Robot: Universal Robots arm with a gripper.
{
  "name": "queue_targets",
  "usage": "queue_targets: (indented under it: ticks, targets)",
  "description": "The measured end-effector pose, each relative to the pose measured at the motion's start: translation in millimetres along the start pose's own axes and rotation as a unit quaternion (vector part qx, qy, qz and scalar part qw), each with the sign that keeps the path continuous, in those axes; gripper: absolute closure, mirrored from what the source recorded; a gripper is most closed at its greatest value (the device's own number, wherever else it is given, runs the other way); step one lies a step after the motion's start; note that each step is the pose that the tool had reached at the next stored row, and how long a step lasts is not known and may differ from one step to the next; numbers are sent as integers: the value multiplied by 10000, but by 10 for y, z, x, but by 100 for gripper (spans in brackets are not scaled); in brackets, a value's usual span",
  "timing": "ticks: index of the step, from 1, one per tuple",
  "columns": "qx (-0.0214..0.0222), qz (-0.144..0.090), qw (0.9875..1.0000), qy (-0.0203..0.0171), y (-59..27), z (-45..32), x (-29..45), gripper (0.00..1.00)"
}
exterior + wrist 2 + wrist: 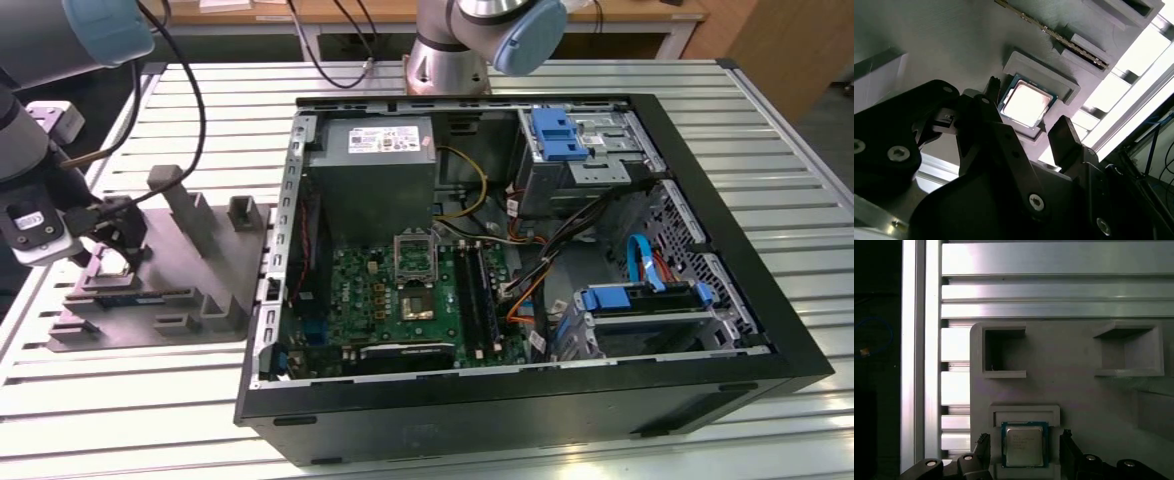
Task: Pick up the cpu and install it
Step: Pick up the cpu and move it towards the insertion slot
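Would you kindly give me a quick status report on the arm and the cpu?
Gripper open, straddling the cpu. Chip sits in its grey tray pocket, not gripped. Nothing in the way.

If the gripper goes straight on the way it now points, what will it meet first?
Probably the cpu, lying in its pocket on the grey tray, centred between the fingers of the open gripper. Depth is unclear.
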State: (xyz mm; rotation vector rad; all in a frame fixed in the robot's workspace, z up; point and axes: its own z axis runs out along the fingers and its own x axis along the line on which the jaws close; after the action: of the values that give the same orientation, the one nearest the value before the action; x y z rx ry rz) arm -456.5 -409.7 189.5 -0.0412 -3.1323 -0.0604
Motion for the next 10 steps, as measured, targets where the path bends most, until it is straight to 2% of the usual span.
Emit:
queue_targets:
  ticks: [10]
  targets:
    - [-1, 85, 10000, -4, -10, 70, -1, 34]
